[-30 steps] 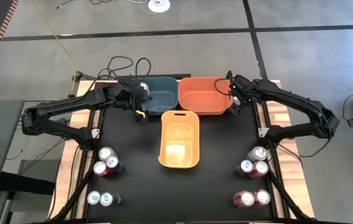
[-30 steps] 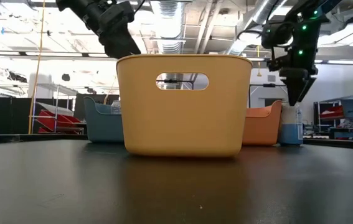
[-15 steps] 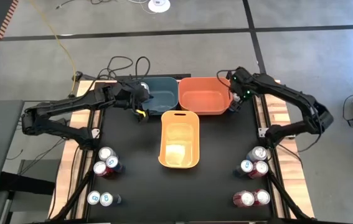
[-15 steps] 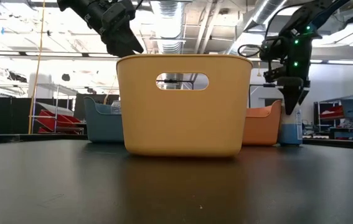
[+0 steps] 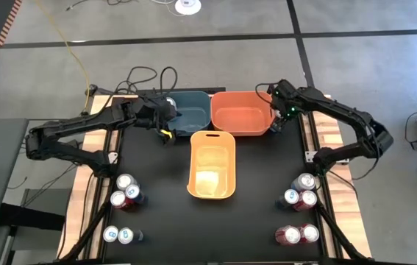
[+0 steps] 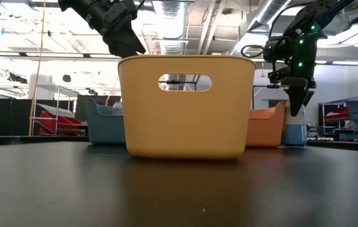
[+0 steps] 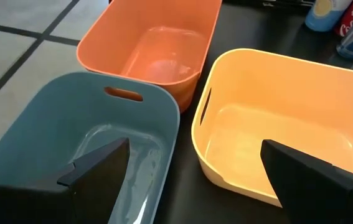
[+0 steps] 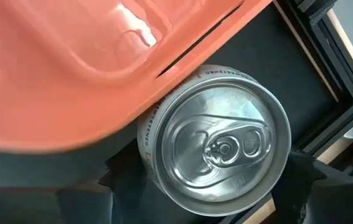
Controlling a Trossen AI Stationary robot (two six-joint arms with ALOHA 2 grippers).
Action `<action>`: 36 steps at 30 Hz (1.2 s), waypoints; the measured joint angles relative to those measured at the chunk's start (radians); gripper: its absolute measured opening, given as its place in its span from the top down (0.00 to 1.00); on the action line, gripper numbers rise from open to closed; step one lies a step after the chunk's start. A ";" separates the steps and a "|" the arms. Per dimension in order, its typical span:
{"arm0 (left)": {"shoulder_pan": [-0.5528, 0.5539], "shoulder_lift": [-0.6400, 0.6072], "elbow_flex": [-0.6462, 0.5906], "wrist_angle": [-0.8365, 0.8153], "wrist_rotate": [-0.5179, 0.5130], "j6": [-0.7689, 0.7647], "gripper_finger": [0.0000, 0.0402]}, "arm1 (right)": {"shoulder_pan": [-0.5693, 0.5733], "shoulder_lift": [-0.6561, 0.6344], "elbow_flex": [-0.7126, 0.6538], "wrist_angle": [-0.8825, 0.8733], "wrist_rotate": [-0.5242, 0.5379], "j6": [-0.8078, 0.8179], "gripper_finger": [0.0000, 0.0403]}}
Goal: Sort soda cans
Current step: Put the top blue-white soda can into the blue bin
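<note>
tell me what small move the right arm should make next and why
Probably finish closing the fingers on the can. The right gripper hangs directly over this upright can beside the orange bin, with a finger on either side of it in the wrist view, but it does not look gripped yet. The left gripper waits over the blue bin.

The yellow bin (image 6: 186, 106) is hiding most of the blue bin (image 6: 106, 123) and orange bin (image 6: 266, 126) in the low view, while the can (image 8: 216, 146) body is visible below the right gripper.
</note>
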 joint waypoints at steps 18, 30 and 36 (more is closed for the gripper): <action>-0.027 0.000 0.000 0.120 -0.006 0.126 0.10 | 0.286 -0.319 0.170 -0.384 0.069 0.441 0.35; -0.052 0.128 0.002 0.246 0.153 0.102 0.10 | 0.647 -0.283 0.235 -0.500 0.138 0.798 0.35; -0.064 0.256 0.020 0.321 0.153 0.070 0.10 | 0.788 -0.179 0.238 -0.446 0.138 0.846 0.35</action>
